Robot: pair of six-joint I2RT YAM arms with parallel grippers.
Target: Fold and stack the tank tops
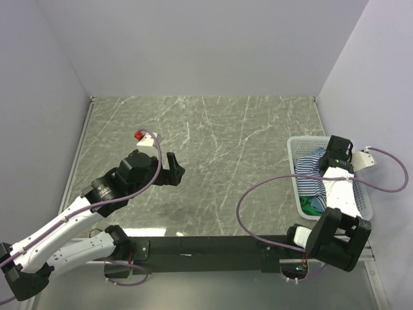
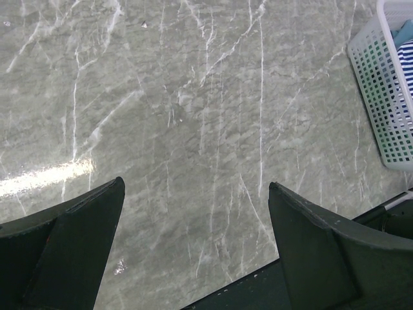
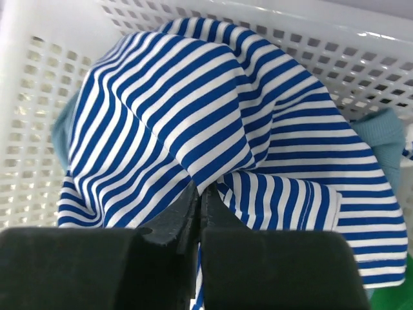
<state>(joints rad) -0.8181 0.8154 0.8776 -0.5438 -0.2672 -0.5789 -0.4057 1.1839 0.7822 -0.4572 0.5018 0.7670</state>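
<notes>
The striped tank top (image 3: 193, 123) lies bunched in the white mesh basket (image 1: 295, 150) at the right of the table; it also shows in the top view (image 1: 311, 179). My right gripper (image 3: 201, 188) is shut on a fold of the striped top, inside the basket (image 1: 335, 165). The teal-blue top (image 3: 384, 139) peeks out beside and under the striped one. The green top (image 1: 308, 205) shows at the basket's near end, and at the bottom right in the right wrist view (image 3: 390, 297). My left gripper (image 1: 173, 169) is open and empty above the bare table, left of centre.
The grey marbled table (image 1: 219, 148) is walled on three sides. The basket's mesh wall (image 2: 384, 90) shows at the right in the left wrist view. A purple cable loops from the right arm over the table's near right part (image 1: 248, 206).
</notes>
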